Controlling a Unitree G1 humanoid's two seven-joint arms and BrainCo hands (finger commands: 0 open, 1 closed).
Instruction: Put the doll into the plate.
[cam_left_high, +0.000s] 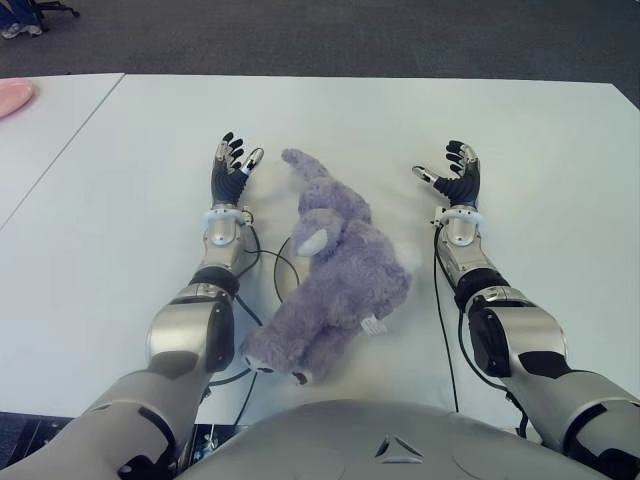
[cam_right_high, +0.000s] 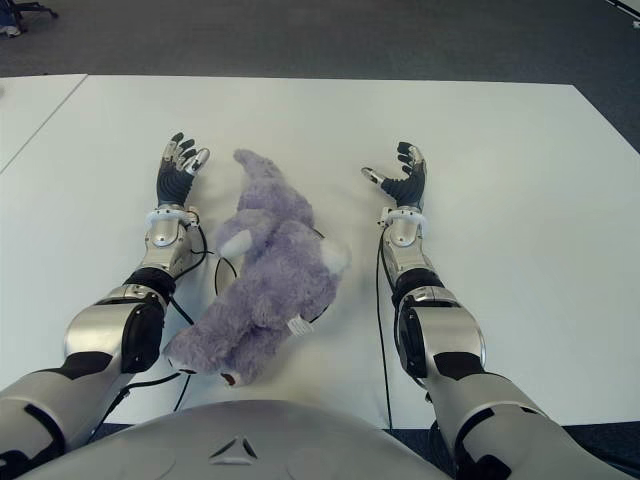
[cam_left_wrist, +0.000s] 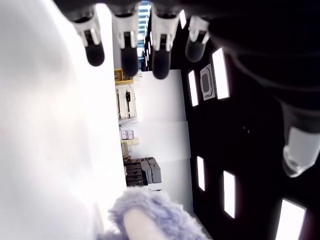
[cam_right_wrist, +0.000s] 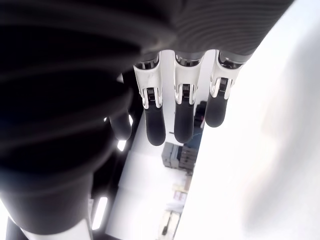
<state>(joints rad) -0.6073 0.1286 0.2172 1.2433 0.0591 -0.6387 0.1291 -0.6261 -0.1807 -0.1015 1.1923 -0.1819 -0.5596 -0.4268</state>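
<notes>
Left hand (cam_left_high: 231, 170) is held above the white counter (cam_left_high: 120, 200), fingers spread and loose, holding nothing. Right hand (cam_left_high: 455, 175) mirrors it on the other side, fingers gently curved but apart, also empty. Between them lies the doll (cam_left_high: 335, 265), a fluffy lilac plush stretched out lengthwise on the counter, head end farther from the robot, feet end near the robot's torso. It is just beside the left forearm and near, but apart from, the right one. A white tag shows on its flank.

Under the doll a thin rim (cam_right_high: 322, 300) peeks out, with only slivers visible; whether that is the plate, I cannot tell. Black cables (cam_left_high: 440, 320) trail along both forearms.

Left wrist view picks up the doll's fuzzy tip (cam_left_wrist: 150, 215) close by, with the fingertips (cam_left_wrist: 127, 50) extended above it. Right wrist view shows straight fingertips (cam_right_wrist: 182, 112), counter and the room beyond, no doll. Only the left eye view catches a pink object (cam_left_high: 12, 97) on the neighbouring counter at far left.
</notes>
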